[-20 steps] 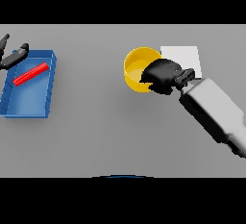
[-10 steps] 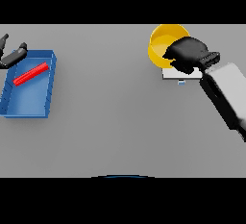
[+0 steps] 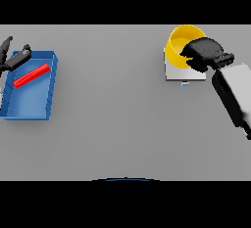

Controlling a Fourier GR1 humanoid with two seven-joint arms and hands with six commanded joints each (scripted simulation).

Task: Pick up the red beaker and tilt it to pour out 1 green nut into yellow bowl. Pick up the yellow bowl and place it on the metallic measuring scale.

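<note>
I am gripping the yellow bowl [image 3: 180,46] by its rim with the right robot hand [image 3: 205,53], holding it over the measuring scale [image 3: 182,73] to set it down. The left robot hand [image 3: 13,58], fingers relaxed, is idling beside the blue tray [image 3: 29,105] holding the red beaker [image 3: 31,75].

All I see before me is a plain grey tabletop [image 3: 122,124], smooth and unmarked, reaching from one side of my view to the other (no edge of it shows, nor any wall, floor or window). The light falls flat and even, throwing hardly a shadow.
</note>
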